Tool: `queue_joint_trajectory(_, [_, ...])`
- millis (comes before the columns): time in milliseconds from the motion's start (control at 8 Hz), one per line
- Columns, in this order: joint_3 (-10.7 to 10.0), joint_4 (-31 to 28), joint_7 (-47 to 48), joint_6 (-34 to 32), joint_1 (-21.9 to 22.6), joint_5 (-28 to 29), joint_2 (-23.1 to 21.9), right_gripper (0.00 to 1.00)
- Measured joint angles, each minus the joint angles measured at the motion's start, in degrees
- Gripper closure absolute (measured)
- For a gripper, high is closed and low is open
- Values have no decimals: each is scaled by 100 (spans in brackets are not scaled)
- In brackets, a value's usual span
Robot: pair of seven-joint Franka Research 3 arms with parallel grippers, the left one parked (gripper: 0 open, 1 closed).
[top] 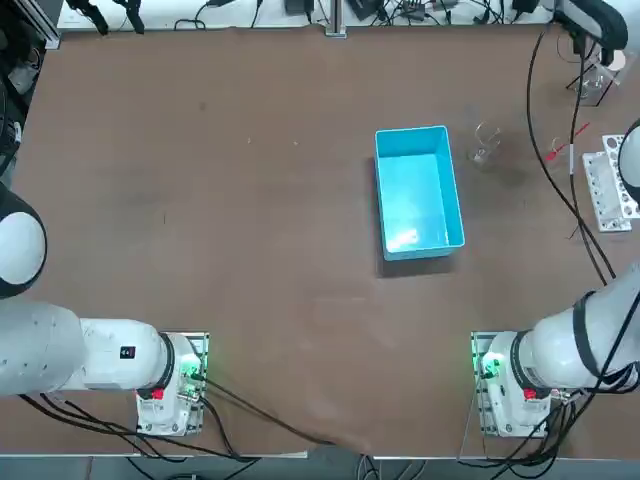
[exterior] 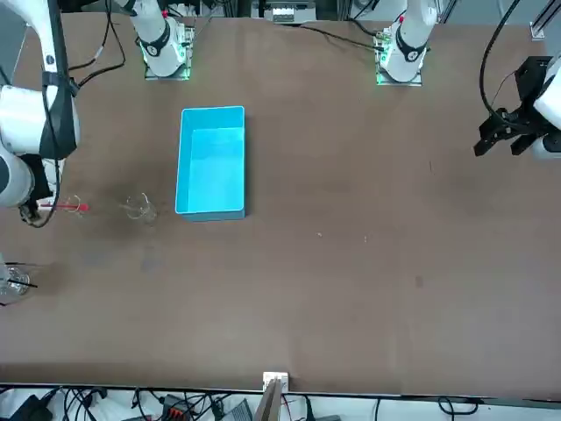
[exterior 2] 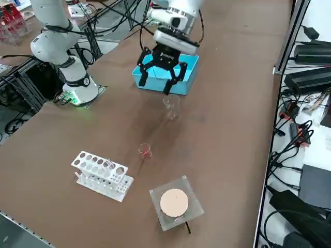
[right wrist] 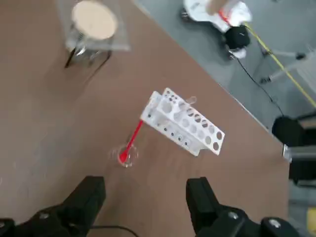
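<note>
— So, where in the side view?

— Upper middle. Shows the right gripper [exterior 2: 161, 81] hanging in the air, clear of the brown table [exterior 2: 227, 134] and in front of the blue bin [exterior 2: 189, 78].

— Clenched or released?

— Released. Spread wide and grasping nothing. Seen the same way from the wrist, with only bare tabletop between the black fingers [right wrist: 93, 193].

— And nearest to it?

— A small red tube [exterior 2: 144, 150], standing aslant in a small clear glass, left of centre in the side view and a little below the middle. Caught from the wrist just beyond the gap between the fingers. Found again in the top view at the right edge, in the upper third of the frame.

— Around that?

— Lower left of the side view, a white tube rack [exterior 2: 102, 174], near the tube and apart from it there. Bottom centre, a clear square dish with a tan disc [exterior 2: 175, 202], well apart from the gripper. Between tube and bin, right under the gripper in the frame, a clear beaker [exterior 2: 172, 107], standing on the table, apart from the bin and from the tube.
</note>
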Motion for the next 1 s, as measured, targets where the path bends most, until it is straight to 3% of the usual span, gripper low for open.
queue_joint_trajectory(375, [20, 104, -2440, -205, 48, 964, -143, 0])
queue_joint_trajectory(500, [37, 105, -2864, -205, 60, 1322, -176, 0])
queue_joint_trajectory(1000, [29, 162, -4501, -223, 159, 1870, -478, 0])
